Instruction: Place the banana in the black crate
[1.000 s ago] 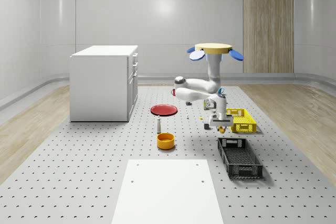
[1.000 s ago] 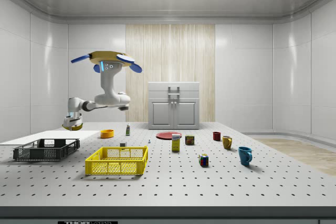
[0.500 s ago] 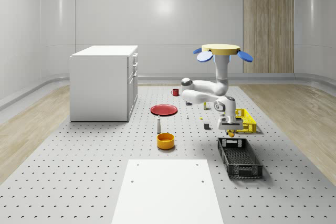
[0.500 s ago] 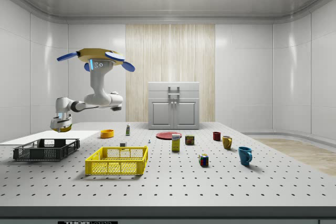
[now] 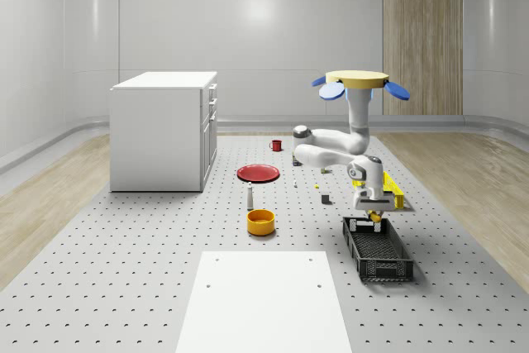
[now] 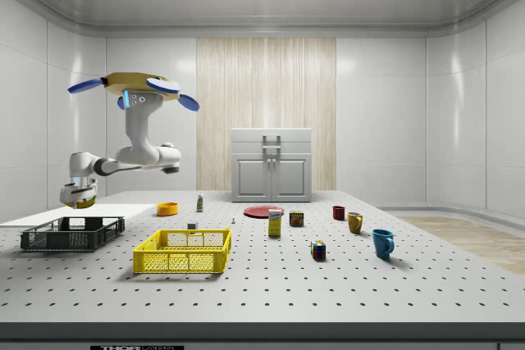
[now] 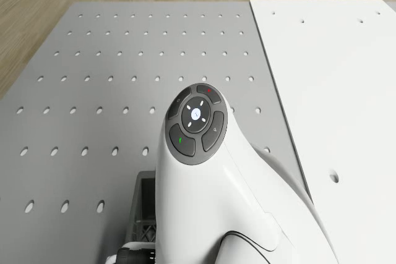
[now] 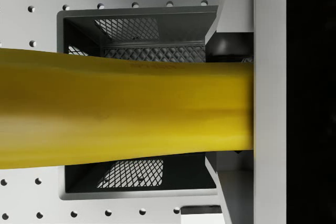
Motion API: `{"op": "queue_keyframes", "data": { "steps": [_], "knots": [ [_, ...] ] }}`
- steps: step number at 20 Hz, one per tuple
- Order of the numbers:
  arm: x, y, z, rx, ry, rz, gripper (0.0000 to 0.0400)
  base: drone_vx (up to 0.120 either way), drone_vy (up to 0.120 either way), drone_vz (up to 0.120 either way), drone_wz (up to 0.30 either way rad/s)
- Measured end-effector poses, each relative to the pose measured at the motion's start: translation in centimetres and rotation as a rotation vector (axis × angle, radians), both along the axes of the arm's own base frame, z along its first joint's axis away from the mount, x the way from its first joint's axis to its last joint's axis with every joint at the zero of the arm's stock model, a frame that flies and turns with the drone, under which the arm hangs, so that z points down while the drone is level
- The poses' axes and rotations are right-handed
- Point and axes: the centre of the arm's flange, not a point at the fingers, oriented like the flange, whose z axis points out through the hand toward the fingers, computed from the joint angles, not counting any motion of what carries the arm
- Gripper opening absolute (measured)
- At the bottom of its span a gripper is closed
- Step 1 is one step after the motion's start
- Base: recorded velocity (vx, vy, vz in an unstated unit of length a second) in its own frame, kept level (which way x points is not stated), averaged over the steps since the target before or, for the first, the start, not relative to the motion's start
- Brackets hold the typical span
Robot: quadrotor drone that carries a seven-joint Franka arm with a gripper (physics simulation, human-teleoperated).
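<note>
The yellow banana [image 8: 126, 108] lies crosswise in my gripper [image 5: 372, 212], which is shut on it; one finger [image 8: 269, 103] presses its end. The gripper [image 6: 78, 199] points down just above the far end of the black crate [image 5: 357, 247], a long mesh box on the perforated table. In the wrist view the black crate [image 8: 136, 13] sits directly under the banana. The banana [image 6: 80, 202] hangs a little above the black crate [image 6: 72, 234]. The drone [image 5: 357, 80] hovers behind the crate, above the yellow crate, with its arm reaching forward and down.
A yellow crate [image 5: 388, 196] stands just behind the black one. An orange bowl [image 5: 260, 221], a small bottle [image 5: 250, 196] and a red plate [image 5: 259, 173] lie toward the whole-scene view's left. A white cabinet [image 5: 165, 130] stands further left, and a white sheet [image 5: 264, 299] lies in front.
The drone and arm have shifted toward the whole-scene view's right. The gripper, still holding the banana, went from beside the crate to over its far end.
</note>
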Motion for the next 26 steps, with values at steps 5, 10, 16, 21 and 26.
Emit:
{"op": "queue_keyframes", "data": {
  "steps": [5,10,16,21,26],
  "knots": [
    [0.0,0.0,0.0,0.0,0.0,0.0,0.02,0.12,0.0,-0.12,0.0],
    [0.0,0.0,0.0,0.0,0.0,0.0,0.02,0.096,0.0,-0.072,0.0],
    [0.0,0.0,1.6,0.0,0.0,0.002,0.02,0.0,0.0,0.0,0.0],
    [0.0,0.0,3.7,0.0,0.0,0.002,0.02,0.0,0.0,0.0,0.0],
    [0.0,0.0,5.6,0.0,0.0,0.002,0.02,0.0,0.0,0.0,0.0]
  ]
}}
